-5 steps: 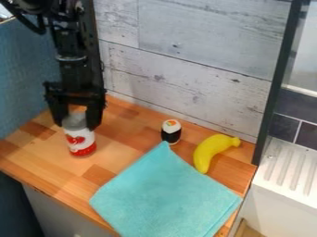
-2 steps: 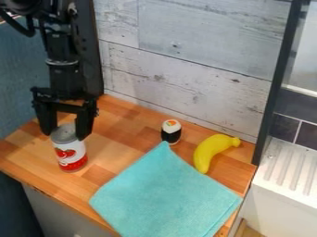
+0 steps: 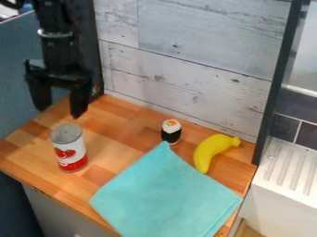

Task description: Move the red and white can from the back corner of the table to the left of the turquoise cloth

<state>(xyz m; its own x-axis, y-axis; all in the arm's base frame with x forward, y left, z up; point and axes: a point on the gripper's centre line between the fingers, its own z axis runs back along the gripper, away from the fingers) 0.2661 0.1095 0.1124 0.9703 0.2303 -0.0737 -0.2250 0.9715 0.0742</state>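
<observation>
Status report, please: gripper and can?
Gripper open, above the can, not touching. Can upright on the wooden counter. Nothing between them. Blue cloth beside, flat.

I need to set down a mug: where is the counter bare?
Bare wood lies between can and sushi, back to the wall; a smaller patch, left of the can. The cloth, sushi and banana crowd the right; the gripper hangs above the can.

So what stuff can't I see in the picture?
Camera view:
What, if anything, is under the blue cloth: the cloth covers it.
The back of the can: its front hides it.
The cloth's nearest part: cut off by the bottom edge.
The top of the robot arm: cut off by the top edge.
</observation>
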